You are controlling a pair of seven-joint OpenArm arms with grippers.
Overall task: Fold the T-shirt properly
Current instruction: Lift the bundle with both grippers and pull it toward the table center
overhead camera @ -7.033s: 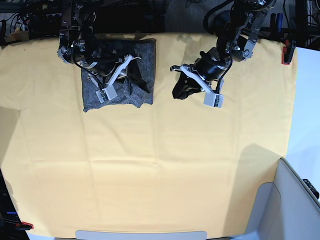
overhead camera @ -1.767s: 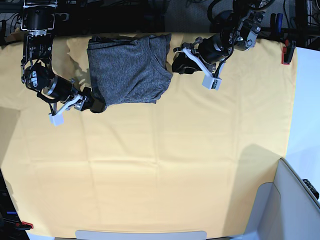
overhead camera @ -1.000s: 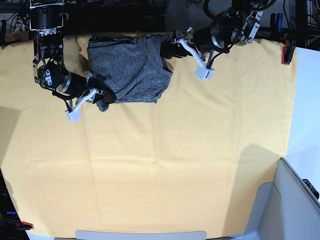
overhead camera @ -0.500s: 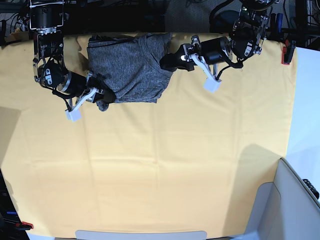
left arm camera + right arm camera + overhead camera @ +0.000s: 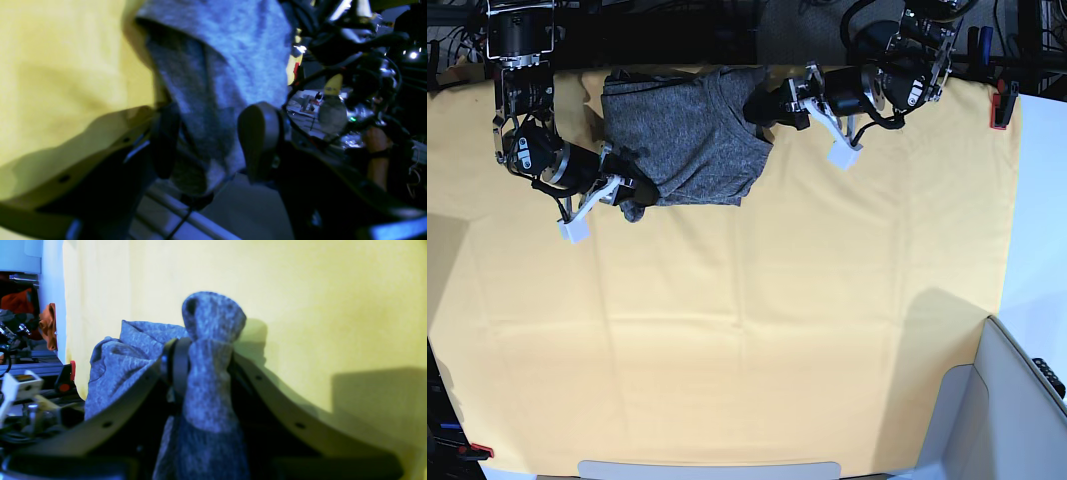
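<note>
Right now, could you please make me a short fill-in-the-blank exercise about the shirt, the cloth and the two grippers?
1. The T-shirt is ____ in colour.
2. The table cloth under it is ____.
3. The right gripper is shut on a bunched piece of the ____.
4. The left gripper is ____, with shirt fabric between its fingers.

Missing words: grey; yellow; T-shirt; open
</note>
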